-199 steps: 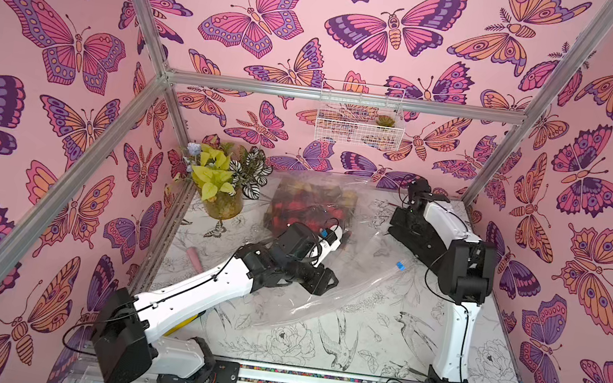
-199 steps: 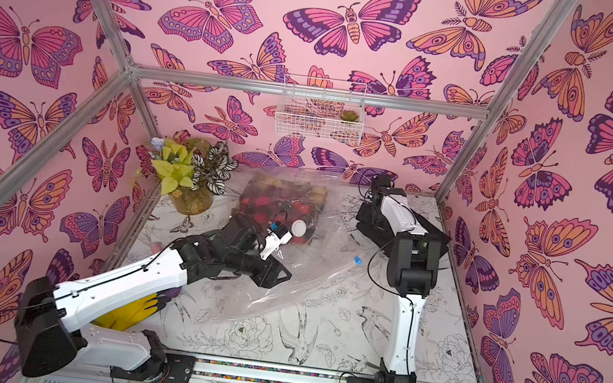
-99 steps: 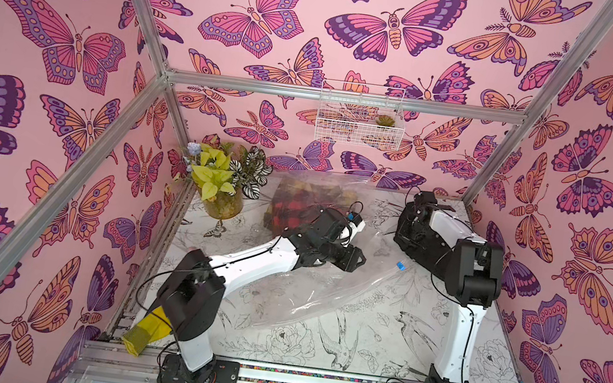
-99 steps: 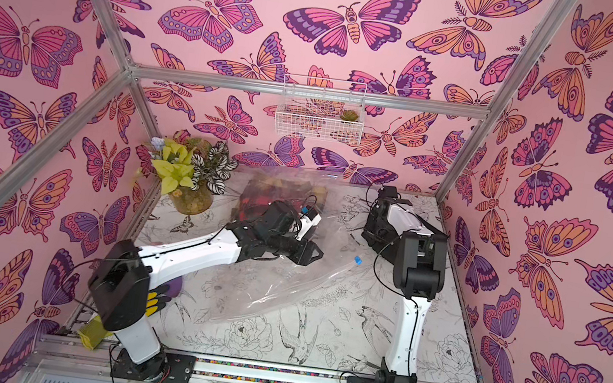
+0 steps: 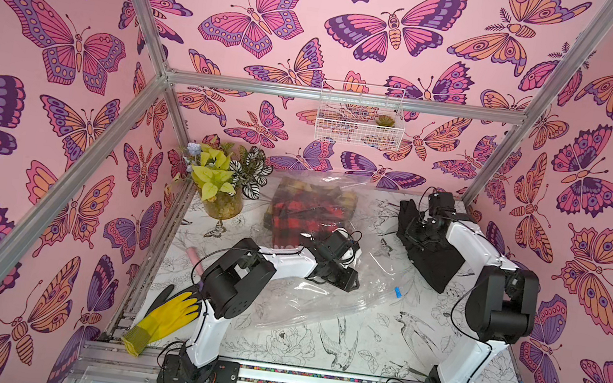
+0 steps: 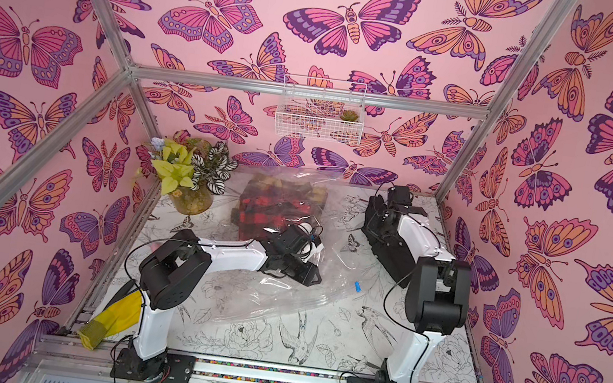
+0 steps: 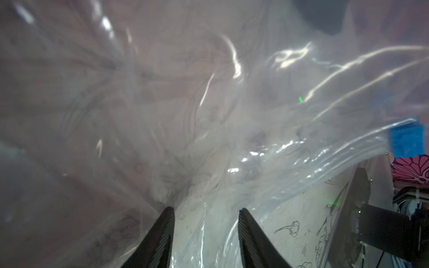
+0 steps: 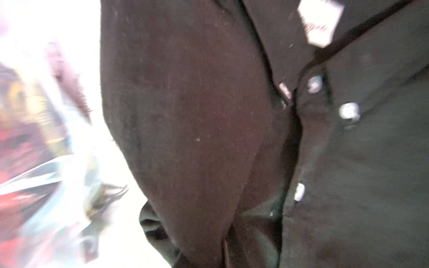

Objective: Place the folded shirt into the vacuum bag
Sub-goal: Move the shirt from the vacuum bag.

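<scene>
Reaching over the bench point(image 5: 375, 353), the left pincer point(image 7: 206, 208) sits in the crinkled film of the vacuum bag point(image 5: 321, 304). Its jaws stand apart, with nothing clamped between them. The bag sprawls across the middle of the bench, with red plaid clothing point(image 5: 306, 213) inside its far end and the blue slider point(image 5: 397, 293) on its rim just right of the left pincer. The folded shirt point(image 5: 433, 259), black, lies outside the bag on the far right of the bench. The right pincer point(image 5: 415, 230) is down at the shirt's far end, and dark cloth fills the right wrist view. I cannot tell whether those jaws are closed.
</scene>
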`<state>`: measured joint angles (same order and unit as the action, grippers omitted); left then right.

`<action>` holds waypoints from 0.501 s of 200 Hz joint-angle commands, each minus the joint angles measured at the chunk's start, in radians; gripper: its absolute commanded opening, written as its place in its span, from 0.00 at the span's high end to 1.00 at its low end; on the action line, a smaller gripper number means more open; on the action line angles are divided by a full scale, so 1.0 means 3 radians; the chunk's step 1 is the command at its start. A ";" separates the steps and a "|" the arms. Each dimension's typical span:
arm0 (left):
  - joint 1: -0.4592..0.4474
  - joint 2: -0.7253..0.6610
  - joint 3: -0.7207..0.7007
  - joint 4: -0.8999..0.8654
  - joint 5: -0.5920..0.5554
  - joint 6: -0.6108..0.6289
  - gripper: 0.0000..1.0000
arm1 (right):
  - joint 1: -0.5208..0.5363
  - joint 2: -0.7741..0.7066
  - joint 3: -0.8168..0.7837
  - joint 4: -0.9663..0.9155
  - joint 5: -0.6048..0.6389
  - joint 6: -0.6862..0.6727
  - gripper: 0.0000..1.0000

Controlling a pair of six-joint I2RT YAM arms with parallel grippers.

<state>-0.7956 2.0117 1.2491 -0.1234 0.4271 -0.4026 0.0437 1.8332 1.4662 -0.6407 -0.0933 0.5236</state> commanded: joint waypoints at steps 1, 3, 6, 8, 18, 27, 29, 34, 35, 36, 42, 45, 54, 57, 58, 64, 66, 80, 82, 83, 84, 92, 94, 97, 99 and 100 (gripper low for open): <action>0.0106 -0.0076 -0.0218 -0.0074 0.0043 -0.0028 0.52 | -0.0004 -0.0233 -0.0059 -0.0070 0.0065 -0.0062 1.00; 0.0112 -0.0087 -0.0232 -0.0080 0.0033 -0.0024 0.52 | -0.0005 -0.0258 -0.0065 -0.0083 0.0074 -0.0067 1.00; 0.0126 -0.0097 -0.0252 -0.0088 0.0020 -0.0021 0.52 | -0.0007 -0.0293 -0.0076 -0.0096 0.0086 -0.0081 1.00; 0.0136 -0.0106 -0.0264 -0.0100 0.0011 -0.0012 0.52 | -0.0007 -0.0316 -0.0083 -0.0101 0.0095 -0.0089 1.00; 0.0170 -0.0117 -0.0305 -0.0193 -0.0034 0.0022 0.52 | -0.0007 -0.0457 -0.0100 -0.0165 0.0121 -0.0126 1.00; 0.0196 -0.0086 -0.0331 -0.0285 -0.0045 0.0055 0.52 | -0.0007 -0.0584 -0.0092 -0.0235 0.0105 -0.0175 1.00; 0.0203 -0.0074 -0.0336 -0.0304 -0.0038 0.0062 0.52 | -0.0002 -0.0613 -0.0089 -0.0250 0.0095 -0.0187 1.00; 0.0216 -0.0046 -0.0349 -0.0341 -0.0029 0.0064 0.52 | 0.0006 -0.0690 -0.0082 -0.0276 0.0049 -0.0220 1.00; 0.0220 -0.0042 -0.0352 -0.0348 -0.0026 0.0064 0.52 | 0.0004 -0.0703 -0.0079 -0.0277 0.0037 -0.0228 1.00; 0.0221 -0.0035 -0.0353 -0.0355 -0.0021 0.0061 0.52 | 0.0006 -0.0717 -0.0080 -0.0280 0.0025 -0.0240 1.00; 0.0232 -0.0007 -0.0368 -0.0381 0.0015 0.0054 0.52 | 0.0025 -0.0824 -0.0081 -0.0305 -0.0053 -0.0294 1.00; 0.0240 0.0001 -0.0377 -0.0393 0.0029 0.0049 0.52 | 0.0039 -0.0841 -0.0080 -0.0323 -0.0072 -0.0321 1.00; 0.0246 0.0004 -0.0399 -0.0395 0.0053 0.0041 0.52 | 0.0102 -0.1053 -0.0071 -0.0397 -0.0095 -0.0404 1.00; 0.0244 -0.0001 -0.0404 -0.0396 0.0053 0.0040 0.52 | 0.0131 -0.1101 -0.0064 -0.0428 -0.0089 -0.0432 1.00; 0.0244 -0.0004 -0.0405 -0.0396 0.0051 0.0039 0.52 | 0.0143 -0.1116 -0.0062 -0.0437 -0.0084 -0.0442 1.00; 0.0241 -0.0024 -0.0414 -0.0391 0.0048 0.0043 0.52 | 0.0216 -0.1205 -0.0052 -0.0500 -0.0055 -0.0511 1.00; 0.0243 -0.0031 -0.0415 -0.0389 0.0046 0.0046 0.52 | 0.0253 -0.1238 -0.0051 -0.0528 -0.0030 -0.0533 1.00; 0.0242 -0.0088 -0.0445 -0.0334 0.0035 0.0054 0.52 | 0.0534 -0.1411 -0.0001 -0.0726 0.0157 -0.0712 1.00; 0.0242 -0.0099 -0.0450 -0.0321 0.0035 0.0054 0.52 | 0.0585 -0.1432 0.0007 -0.0754 0.0182 -0.0736 1.00; 0.0243 -0.0104 -0.0451 -0.0315 0.0037 0.0054 0.52 | 0.0611 -0.1440 0.0009 -0.0767 0.0195 -0.0747 1.00; 0.0241 -0.0107 -0.0454 -0.0310 0.0041 0.0054 0.52 | 0.0634 -0.1454 0.0013 -0.0778 0.0210 -0.0755 1.00; 0.0246 -0.0149 -0.0478 -0.0261 0.0049 0.0051 0.52 | 0.0864 -0.1534 0.0038 -0.0880 0.0326 -0.0840 1.00; 0.0248 -0.0160 -0.0481 -0.0249 0.0057 0.0047 0.52 | 0.0920 -0.1548 0.0043 -0.0909 0.0354 -0.0854 1.00; 0.0249 -0.0179 -0.0489 -0.0227 0.0057 0.0041 0.53 | 0.1020 -0.1573 0.0051 -0.0943 0.0410 -0.0878 1.00; 0.0249 -0.0195 -0.0498 -0.0217 0.0059 0.0036 0.53 | 0.1079 -0.1585 0.0054 -0.0963 0.0443 -0.0887 1.00; 0.0249 -0.0203 -0.0505 -0.0212 0.0056 0.0032 0.53 | 0.1106 -0.1593 0.0056 -0.0971 0.0459 -0.0892 1.00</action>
<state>-0.7341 1.9633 1.1542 -0.1104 0.4824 -0.4011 0.2157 1.4105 1.4441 -0.8127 -0.0483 0.3653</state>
